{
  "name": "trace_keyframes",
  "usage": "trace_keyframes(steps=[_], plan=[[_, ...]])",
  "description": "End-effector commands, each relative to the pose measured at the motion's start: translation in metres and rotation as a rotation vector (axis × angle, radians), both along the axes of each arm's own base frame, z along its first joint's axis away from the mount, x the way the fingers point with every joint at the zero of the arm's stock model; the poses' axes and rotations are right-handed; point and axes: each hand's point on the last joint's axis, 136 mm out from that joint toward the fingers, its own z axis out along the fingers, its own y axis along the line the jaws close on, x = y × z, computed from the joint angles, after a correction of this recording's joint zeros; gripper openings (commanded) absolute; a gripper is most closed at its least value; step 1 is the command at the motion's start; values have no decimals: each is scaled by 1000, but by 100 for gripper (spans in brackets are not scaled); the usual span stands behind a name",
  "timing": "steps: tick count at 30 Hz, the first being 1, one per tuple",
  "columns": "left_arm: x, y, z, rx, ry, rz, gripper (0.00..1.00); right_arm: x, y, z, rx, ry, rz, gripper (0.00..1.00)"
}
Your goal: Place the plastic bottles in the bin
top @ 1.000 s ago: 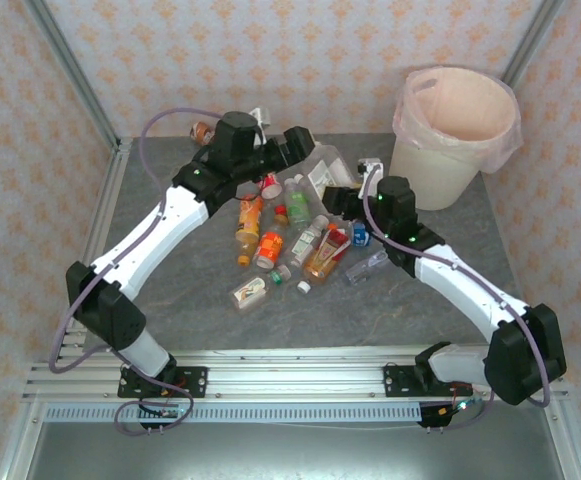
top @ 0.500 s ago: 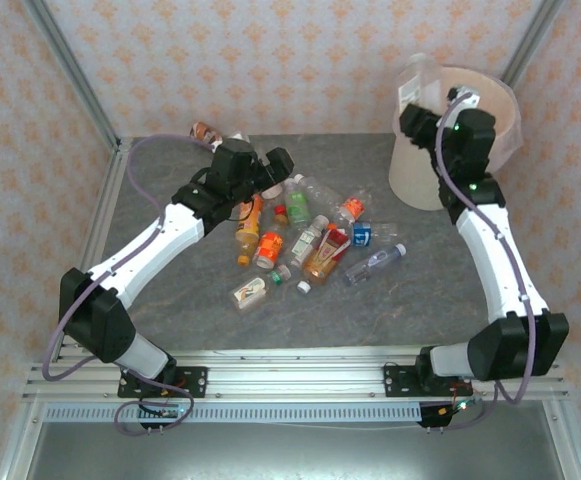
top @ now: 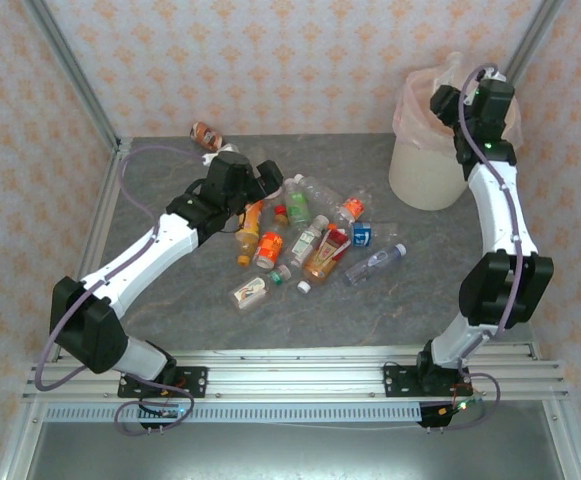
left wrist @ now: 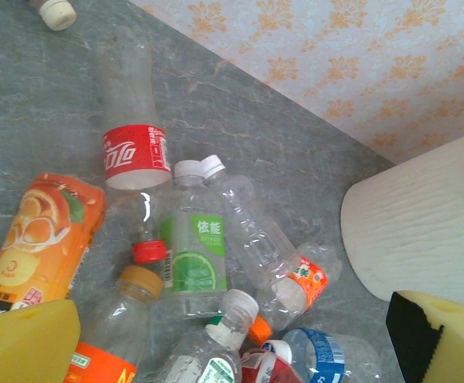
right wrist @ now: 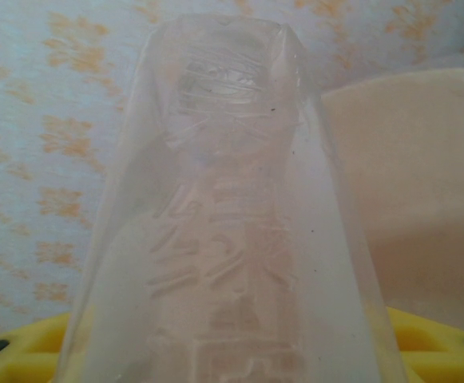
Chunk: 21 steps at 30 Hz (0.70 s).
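The grey counter (top: 370, 315) carries everything. The biggest thing on it is the bin (top: 420, 178), a cream-white bucket with a pale pink bag, which stands in the far right corner. The right arm (top: 500, 215) reaches up above the near rim of the bin, and its jaws are partly closed and pinch a clear bottle (right wrist: 224, 199) with no label. The long axis of this bottle runs straight out from the jaws. In the right wrist view the pink inside of the bin lies behind the bottle and to its right, so I judge that the bottle must be fully over the opening before the jaws let go. The left arm (top: 160, 245) bends over the middle of the counter and is the nearer arm to the heap of plastic bottles (top: 305, 240). Its jaws are spread wide and hold nothing. The heap lies just below and in front of them. A bottle with a green lime label (left wrist: 193, 255) lies there with its long axis across the line on which the jaws close, beside a cola bottle (left wrist: 132, 120) with a red label. It seems an easy one to take. A small brown bottle (top: 205, 133) lies apart at the far edge.
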Motion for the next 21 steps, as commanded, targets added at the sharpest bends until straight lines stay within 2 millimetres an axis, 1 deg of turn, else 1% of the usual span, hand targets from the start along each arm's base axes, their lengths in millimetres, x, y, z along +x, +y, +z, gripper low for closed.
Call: trace_keyframes(steps=[1, 5, 10, 12, 15, 18, 21], plan=[[-10, 19, -1, 85, 24, 27, 100, 2, -14, 6, 24, 14, 26, 41], [-13, 25, -7, 122, 51, 36, 100, 7, -16, -12, -2, 101, 77, 44], [-14, 33, -10, 164, 52, 62, 100, 8, -10, -28, -20, 225, 143, 49], [-14, 38, -11, 182, 50, 75, 100, 11, -11, -36, -16, 269, 147, 51], [-16, 42, -11, 200, 51, 80, 100, 15, -17, -46, -10, 326, 119, 51], [-20, 47, -14, 225, 64, 89, 100, 19, -18, -48, 5, 354, 111, 52], [-23, 52, -19, 241, 76, 102, 100, 25, -13, -52, 33, 367, 144, 54]])
